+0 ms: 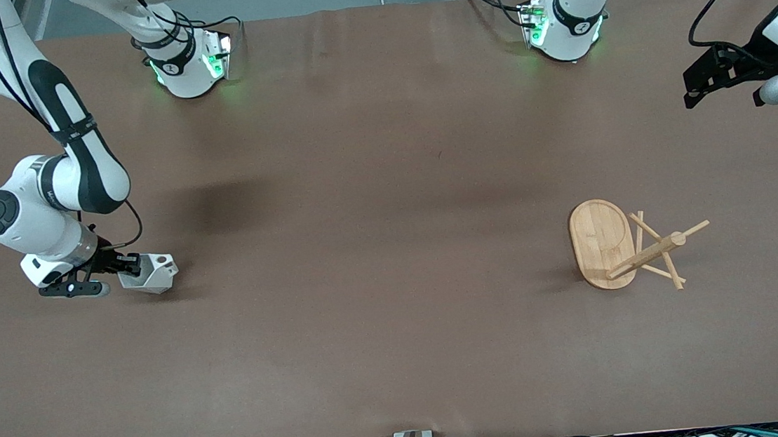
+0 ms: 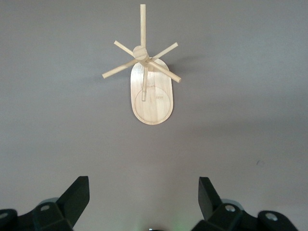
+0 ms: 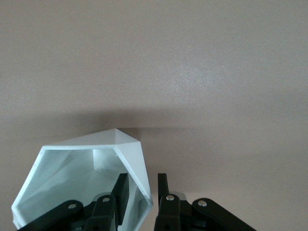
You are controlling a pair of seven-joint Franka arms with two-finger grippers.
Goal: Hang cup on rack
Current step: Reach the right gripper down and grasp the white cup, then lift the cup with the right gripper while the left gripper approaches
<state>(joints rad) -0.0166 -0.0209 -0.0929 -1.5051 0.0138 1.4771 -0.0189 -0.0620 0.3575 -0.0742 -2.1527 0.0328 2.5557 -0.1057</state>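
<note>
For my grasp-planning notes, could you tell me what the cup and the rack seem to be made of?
The cup, its wall between the right gripper's still part-open fingers, looks like matte white plastic, possibly printed: flat facets, sharp edges, no glaze shine. The rack looks like light bamboo or wood: pale tan with visible grain.

No text, label, brand, number or sign can be read anywhere. The rack (image 2: 151, 96) bears a faint mark on its oval base, too small to make out, and small marks on the robot arms' bases are likewise illegible.
</note>
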